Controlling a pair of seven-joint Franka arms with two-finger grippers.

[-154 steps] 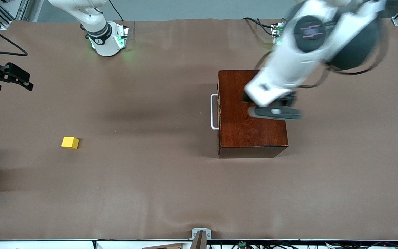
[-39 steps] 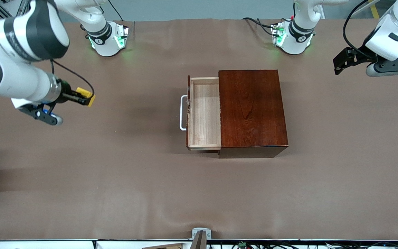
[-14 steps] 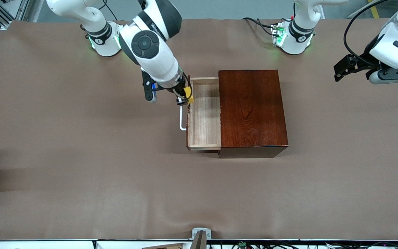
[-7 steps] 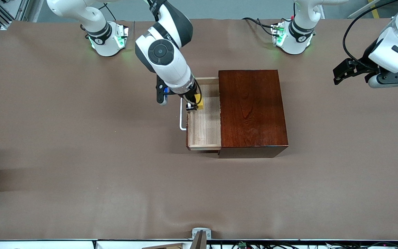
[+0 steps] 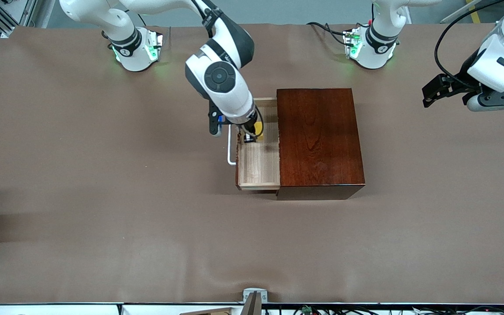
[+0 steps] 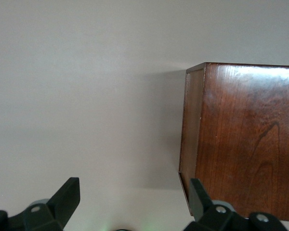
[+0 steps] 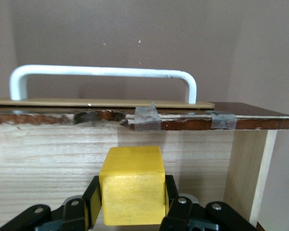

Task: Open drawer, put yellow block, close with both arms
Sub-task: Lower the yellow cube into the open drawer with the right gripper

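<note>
Currently the yellow block (image 5: 258, 130) is clamped between the fingers of the right gripper (image 5: 252, 133), held over the pale tray of the open drawer (image 5: 258, 166). That drawer is pulled out of the dark reddish-brown wooden box (image 5: 320, 140), its white handle (image 5: 231, 151) pointing toward the right arm's end of the table. Meanwhile the left gripper (image 5: 442, 89) waits in the air over the left arm's end of the brown table (image 5: 103, 210), its fingers spread apart and empty.

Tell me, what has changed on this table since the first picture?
The drawer was pulled open. The right gripper picked the yellow block off the table and carried it over the open drawer, still gripped. The left gripper withdrew toward its end. The wooden box stayed put.
</note>
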